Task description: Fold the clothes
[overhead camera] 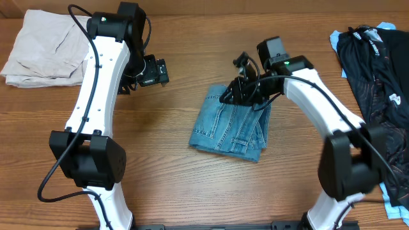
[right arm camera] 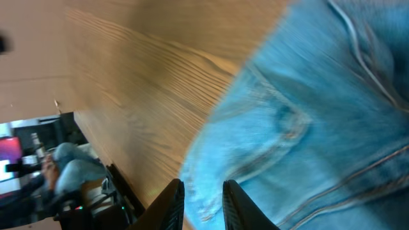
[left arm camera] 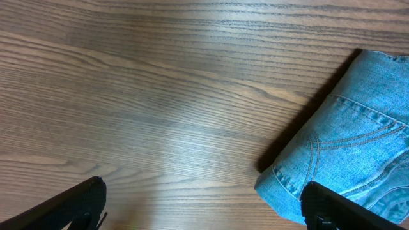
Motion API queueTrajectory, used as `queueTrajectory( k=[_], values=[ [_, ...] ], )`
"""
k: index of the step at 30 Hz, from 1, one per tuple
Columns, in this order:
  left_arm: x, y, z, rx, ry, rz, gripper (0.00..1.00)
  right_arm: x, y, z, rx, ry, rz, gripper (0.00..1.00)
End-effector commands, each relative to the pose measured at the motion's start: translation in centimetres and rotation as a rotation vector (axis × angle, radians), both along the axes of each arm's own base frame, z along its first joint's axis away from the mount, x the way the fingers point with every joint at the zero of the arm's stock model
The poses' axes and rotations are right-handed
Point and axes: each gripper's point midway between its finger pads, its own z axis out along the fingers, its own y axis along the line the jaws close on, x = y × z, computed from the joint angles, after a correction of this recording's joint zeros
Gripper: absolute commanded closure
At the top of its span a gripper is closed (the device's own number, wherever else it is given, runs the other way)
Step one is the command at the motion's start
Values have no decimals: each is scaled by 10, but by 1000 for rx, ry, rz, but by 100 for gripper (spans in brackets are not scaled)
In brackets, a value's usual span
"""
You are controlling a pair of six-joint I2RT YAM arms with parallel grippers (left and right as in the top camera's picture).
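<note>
The clothes, light blue denim jeans (overhead camera: 233,124), lie folded into a compact rectangle at the middle of the wooden table. My right gripper (overhead camera: 233,91) hovers over their far left corner. In the right wrist view its fingers (right arm camera: 203,191) stand only narrowly apart, with blurred denim (right arm camera: 307,115) behind them and nothing pinched between them. My left gripper (overhead camera: 158,69) hangs over bare wood to the left of the jeans. Its jaws (left arm camera: 201,198) are spread wide and empty, and the folded corner of the jeans (left arm camera: 358,147) lies just beside the right finger.
A folded beige garment (overhead camera: 41,48) lies at the far left corner of the table. A pile of dark patterned clothes (overhead camera: 377,70) on a light blue cloth covers the right edge. Bare wood (overhead camera: 172,185) surrounds the jeans.
</note>
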Motion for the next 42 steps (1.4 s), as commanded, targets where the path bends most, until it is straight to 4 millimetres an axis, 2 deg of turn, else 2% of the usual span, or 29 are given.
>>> queueTrajectory(
  k=[1, 5, 7, 10, 12, 14, 17, 18, 19, 22, 25, 28, 33, 36, 42],
  values=[
    [-2, 2, -2, 12, 10, 0, 0, 7, -13, -43, 4, 86, -25, 75],
    [-2, 2, -2, 12, 10, 0, 0, 29, -44, -78, -61, 65, -83, 74],
    [-2, 2, -2, 12, 10, 0, 0, 37, -54, -82, -47, 32, -79, 72],
    [-2, 2, -2, 12, 10, 0, 0, 42, -65, -76, -17, 9, -83, 71],
    [-1, 2, -2, 12, 8, 0, 0, 43, -67, -61, 37, 10, -83, 71],
    [-1, 2, -2, 11, 5, 0, 0, 43, -66, -37, 115, -3, -65, 71],
    [0, 2, -2, 11, 3, 0, 0, 41, -63, 6, 210, -25, -47, 71],
    [0, 2, -2, 11, 4, 0, 0, 36, -61, 30, 241, -24, -44, 70],
    [0, 2, -2, 11, 3, 0, 0, 31, -59, 42, 260, -20, -43, 69],
    [0, 2, -2, 11, 4, 0, 0, 13, -56, 63, 278, 16, -39, 65],
    [0, 2, -2, 11, 4, 0, 0, -6, -53, 68, 273, 30, 14, 64],
    [0, 2, -2, 11, 3, 0, 0, -18, -49, 59, 263, 45, 56, 64],
    [-1, 2, -2, 11, 5, 0, 0, -14, -51, 27, 241, 34, 42, 64],
    [-2, 2, -2, 12, 10, 0, 0, -6, -55, 1, 240, 50, -5, 64],
    [-2, 2, -2, 11, 10, 0, 0, -3, -57, -69, 230, 138, -39, 58]
  ],
)
